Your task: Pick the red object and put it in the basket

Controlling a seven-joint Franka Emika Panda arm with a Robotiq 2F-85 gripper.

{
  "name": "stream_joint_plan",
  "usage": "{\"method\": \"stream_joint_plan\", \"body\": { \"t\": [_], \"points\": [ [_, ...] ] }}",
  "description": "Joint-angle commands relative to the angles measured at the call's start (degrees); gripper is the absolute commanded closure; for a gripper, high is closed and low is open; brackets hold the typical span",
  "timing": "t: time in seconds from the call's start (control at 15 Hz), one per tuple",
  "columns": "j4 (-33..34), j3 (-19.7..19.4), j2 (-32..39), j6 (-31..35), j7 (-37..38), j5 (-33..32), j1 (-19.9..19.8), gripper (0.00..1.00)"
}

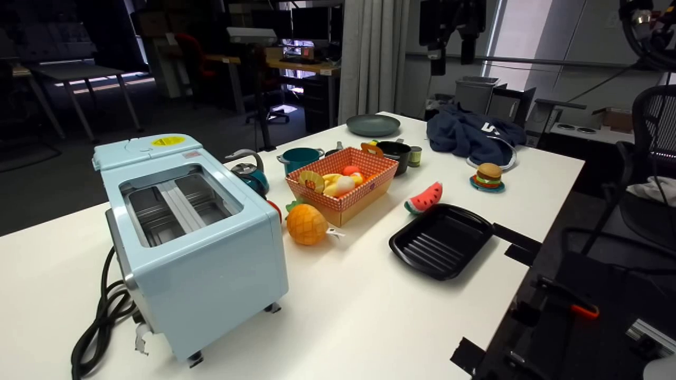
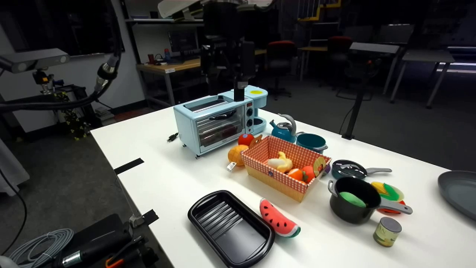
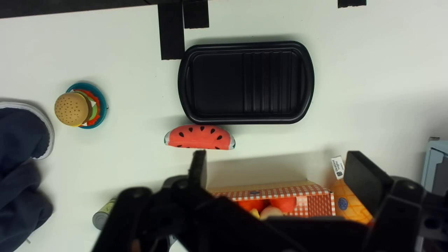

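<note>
A red watermelon slice [image 1: 425, 199] with black seeds lies on the white table, against the black grill pan's long side. It also shows in an exterior view [image 2: 278, 219] and the wrist view [image 3: 200, 137]. The basket [image 1: 364, 200] has red-checked upper sides and two handles; it also shows in an exterior view [image 2: 273, 182] and the wrist view [image 3: 273, 191]. It holds a banana and red and orange pieces. A round red tomato [image 2: 245, 139] sits between toaster and basket. My gripper [image 3: 276, 154] is open and empty, high above the table in an exterior view [image 1: 452, 58].
The black grill pan [image 1: 442, 243] lies near the table edge. A light-blue toaster [image 1: 211, 285] and an orange pineapple [image 1: 307, 224] are at one end of the basket. A black pot [image 2: 353, 199], can [image 2: 387, 232], teal pot [image 2: 311, 141], burger [image 1: 488, 175] and dark cloth [image 1: 470, 132] stand around.
</note>
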Motion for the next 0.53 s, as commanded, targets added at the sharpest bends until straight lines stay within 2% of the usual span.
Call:
{"method": "stream_joint_plan", "body": {
  "t": [0.0,0.47],
  "points": [
    [-1.04,0.2,-0.31,0.48,1.07,-0.49,-0.36,0.0],
    [-0.55,1.86,5.65,8.21,9.08,-0.17,0.32,0.0]
  ]
}}
